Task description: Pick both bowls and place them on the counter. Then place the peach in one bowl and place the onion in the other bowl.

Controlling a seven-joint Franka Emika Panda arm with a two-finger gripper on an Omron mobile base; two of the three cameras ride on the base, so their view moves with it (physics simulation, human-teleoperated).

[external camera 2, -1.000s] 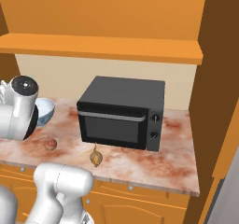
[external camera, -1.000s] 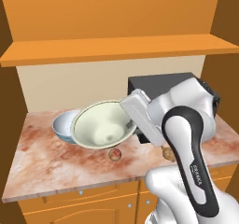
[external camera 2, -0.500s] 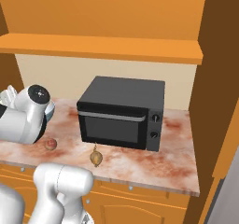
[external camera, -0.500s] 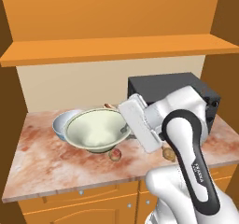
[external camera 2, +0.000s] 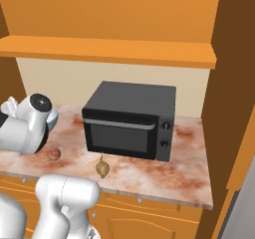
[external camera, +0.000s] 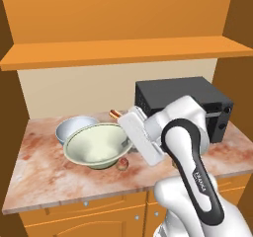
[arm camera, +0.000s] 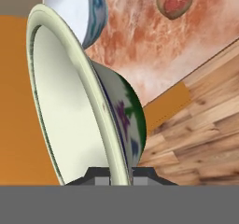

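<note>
Gripper (arm camera: 120, 175) clamped on the rim of the cream bowl (external camera: 96, 144), one finger on each side of the rim in the hand view. That bowl sits low over the counter (external camera: 39, 167), tilted slightly, near the front left; whether its foot touches the stone cannot be told.

White bowl (external camera: 73, 129) with blue pattern stands on the counter just behind and left of the cream one, their rims overlapping in the left base view.

Peach (external camera: 122, 163) lies on the counter just right of the cream bowl's foot, toward the near edge. Onion (external camera 2: 102, 168) rests on the counter in front of the microwave (external camera 2: 130, 119), near the front edge, right of the peach.

Small hot dog (external camera: 114, 114) lies far back by the wall, behind the bowls.
</note>
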